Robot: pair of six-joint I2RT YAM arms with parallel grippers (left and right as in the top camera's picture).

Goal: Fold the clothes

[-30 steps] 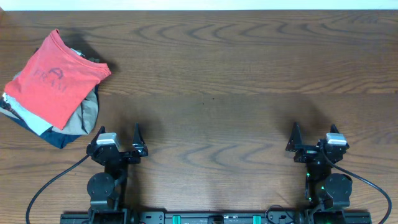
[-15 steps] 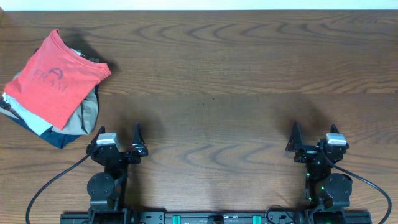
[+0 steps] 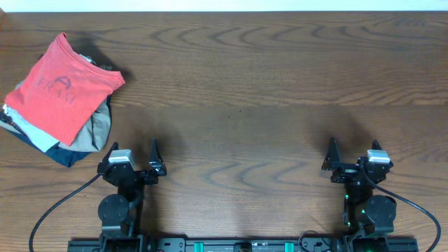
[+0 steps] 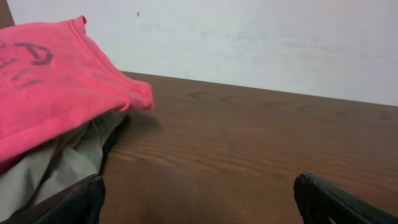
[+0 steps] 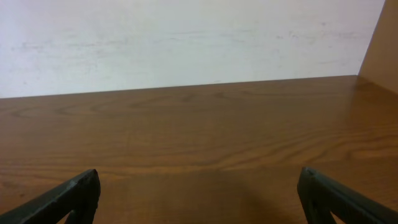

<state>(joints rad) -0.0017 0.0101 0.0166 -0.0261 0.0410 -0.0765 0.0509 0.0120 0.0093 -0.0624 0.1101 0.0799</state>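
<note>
I see the red T-shirt lying ahead-left of my left gripper, far from the right gripper; both gape empty.

The left arm and right arm are black, with round joint housings and a silver-grey block at each wrist. The left gripper and right gripper have dark, pointed fingers. A black cable loops from each arm, and small green lights dot the right one.
</note>
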